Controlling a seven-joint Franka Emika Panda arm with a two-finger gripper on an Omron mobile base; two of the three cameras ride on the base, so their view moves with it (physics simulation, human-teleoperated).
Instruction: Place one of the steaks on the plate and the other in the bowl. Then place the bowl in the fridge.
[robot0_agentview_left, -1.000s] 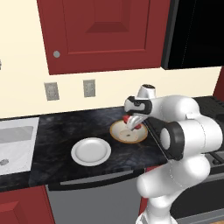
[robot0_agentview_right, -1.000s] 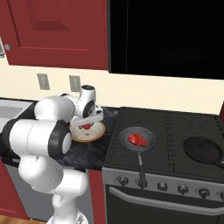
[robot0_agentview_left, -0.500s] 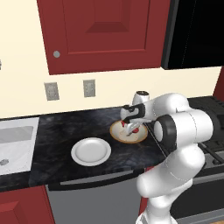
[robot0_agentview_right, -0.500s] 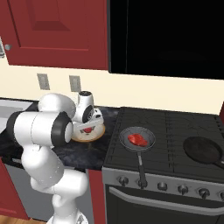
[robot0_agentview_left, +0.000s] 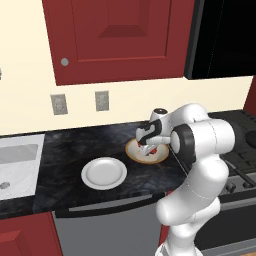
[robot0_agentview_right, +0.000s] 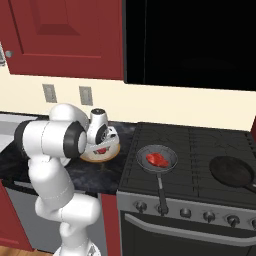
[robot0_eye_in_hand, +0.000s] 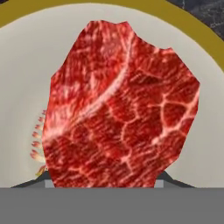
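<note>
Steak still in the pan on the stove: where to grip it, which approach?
Probably from straight above. The steak lies flat in the small frying pan, and the raised pan wall blocks a side approach. Close the fingers across its narrower width, near the middle. The pan's handle points toward the stove front, so it should not interfere.

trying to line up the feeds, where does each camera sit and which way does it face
Left base view: behind the arm's left, facing the counter with the plate and bowl; arm rises lower right.
Right base view: behind its right, facing the stove and pan steak; arm lower left.
Hand view: on the claw, looking down at a steak over the bowl.
All three share the bowl.
</note>
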